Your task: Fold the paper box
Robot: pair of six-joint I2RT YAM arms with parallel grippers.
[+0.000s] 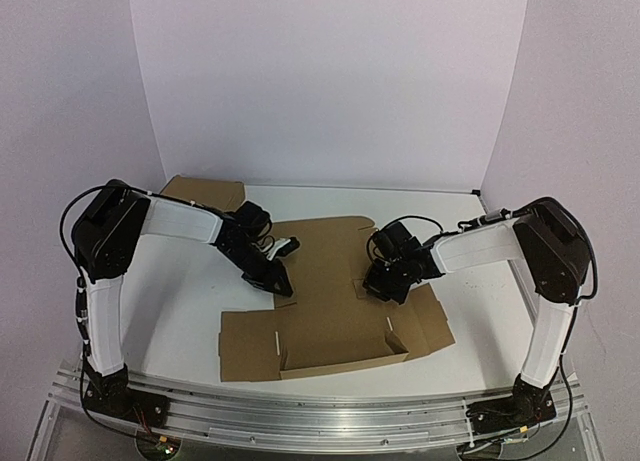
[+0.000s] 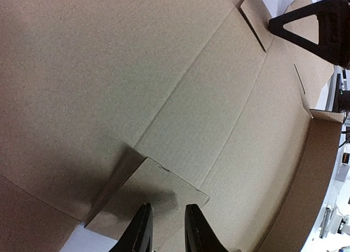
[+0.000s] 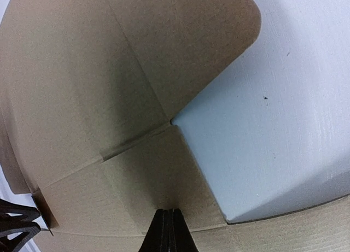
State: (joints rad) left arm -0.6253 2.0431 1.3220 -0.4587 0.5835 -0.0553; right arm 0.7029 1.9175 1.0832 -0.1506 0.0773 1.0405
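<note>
1. Paper box (image 1: 330,316): plain brown, no print.
2. Table (image 1: 180,311) under the paper box: white.
3. Cardboard box (image 1: 205,193) behind the paper box: brown.
4. Left gripper (image 1: 283,283), right gripper (image 1: 372,289): black.

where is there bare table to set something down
Bare table left of the paper box, and a narrower patch right of it. Crowded over the box's middle: left gripper and right gripper are both there. The other box fills the back-left corner.

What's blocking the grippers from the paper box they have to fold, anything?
Nothing visible. The left gripper is right over a side flap of the paper box; the right gripper, shut, is at a crease on its right side. The other cardboard piece lies back left, clear.
</note>
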